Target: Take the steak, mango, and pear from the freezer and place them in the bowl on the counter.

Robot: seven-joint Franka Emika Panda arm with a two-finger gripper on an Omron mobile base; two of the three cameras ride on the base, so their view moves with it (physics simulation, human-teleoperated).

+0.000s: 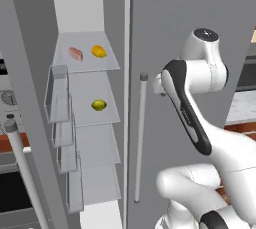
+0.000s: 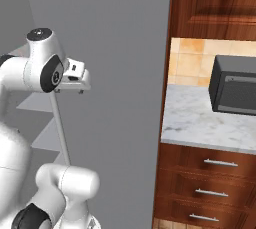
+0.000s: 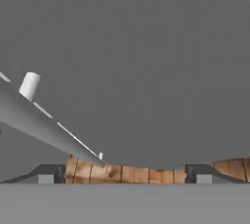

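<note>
The freezer stands with its left door swung open. On its top shelf the pinkish steak lies beside the orange-yellow mango. One shelf lower sits the yellow-green pear. My gripper is open and empty, facing the shut grey right door close up. It hovers near the top of that door's long rod handle, to the right of the shelves; the hand is seen there from the right. The marble counter lies to the right. The bowl is out of view.
The open left door carries translucent bins and its own rod handle. A dark microwave sits on the counter over wooden drawers. My own arm fills the space in front of the right door.
</note>
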